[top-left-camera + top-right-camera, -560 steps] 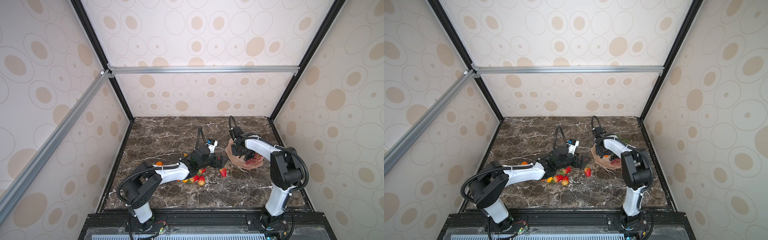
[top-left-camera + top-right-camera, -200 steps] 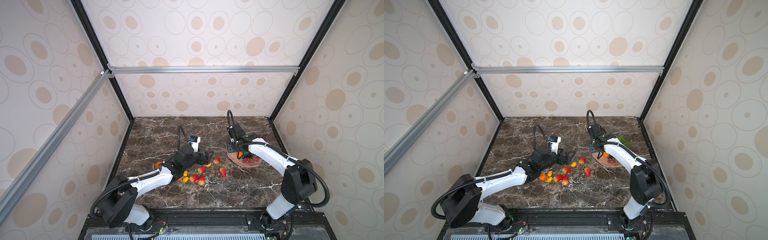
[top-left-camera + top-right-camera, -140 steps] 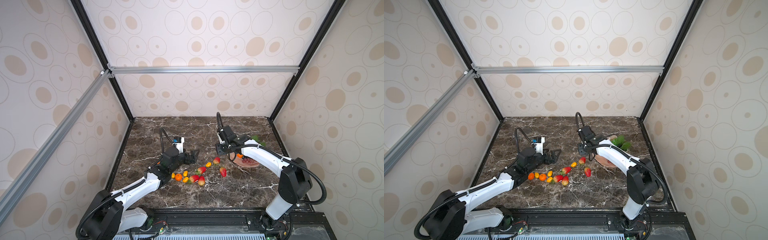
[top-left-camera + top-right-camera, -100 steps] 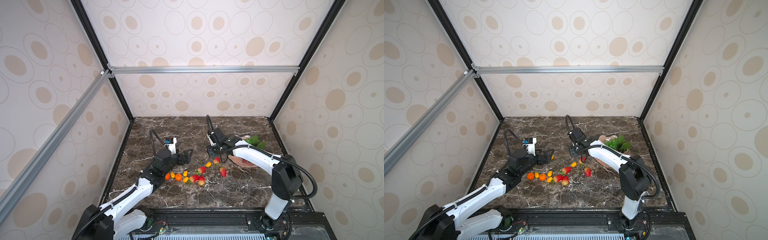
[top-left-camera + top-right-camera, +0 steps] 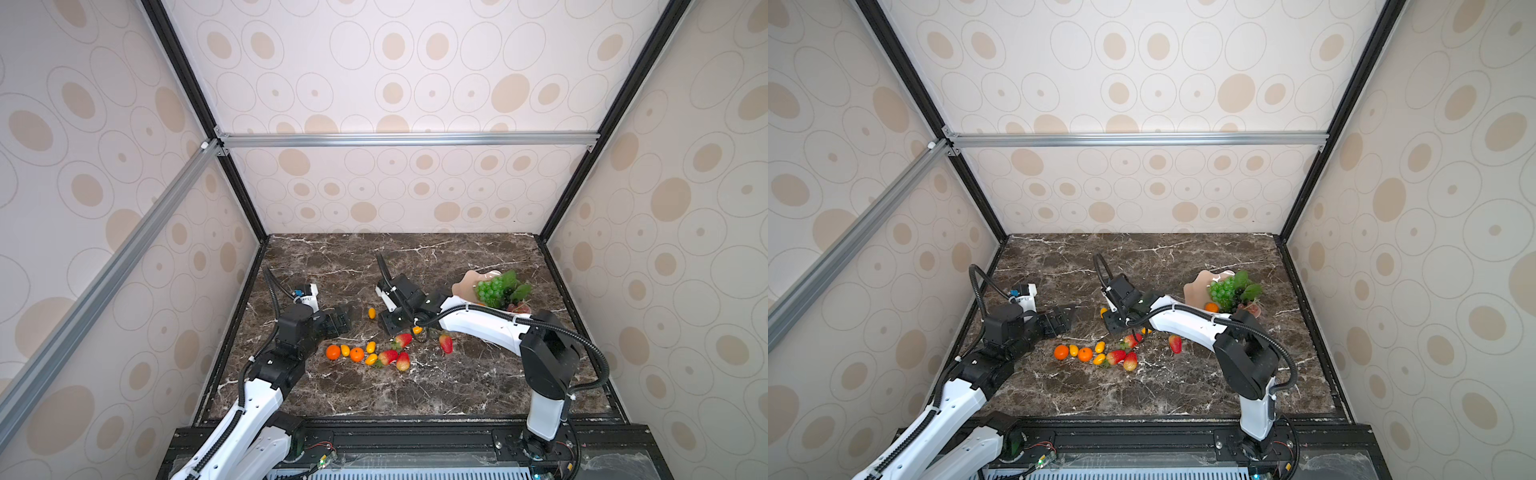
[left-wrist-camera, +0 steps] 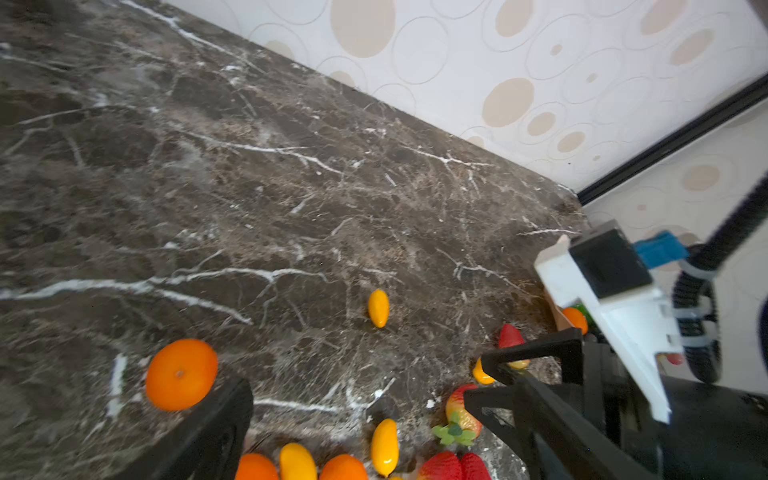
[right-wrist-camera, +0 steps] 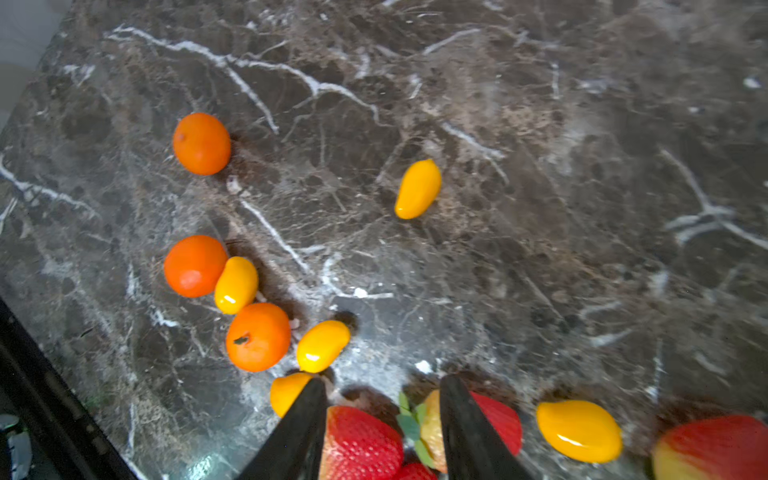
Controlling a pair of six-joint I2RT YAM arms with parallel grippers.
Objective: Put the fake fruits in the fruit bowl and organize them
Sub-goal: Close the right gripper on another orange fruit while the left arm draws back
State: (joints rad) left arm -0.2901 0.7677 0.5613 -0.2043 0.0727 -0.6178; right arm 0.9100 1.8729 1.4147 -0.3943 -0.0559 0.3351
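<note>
Green grapes [image 5: 490, 291] sit in pink fruit bowl [image 5: 464, 286]; strawberries [image 5: 388, 356], oranges [image 5: 333, 352] scattered outside.

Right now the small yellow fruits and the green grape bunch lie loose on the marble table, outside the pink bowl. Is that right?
Not quite. The green grape bunch is not loose on the table: it lies in the pink bowl, as both top views show. The small yellow fruits do lie loose on the marble table, outside the bowl.
</note>
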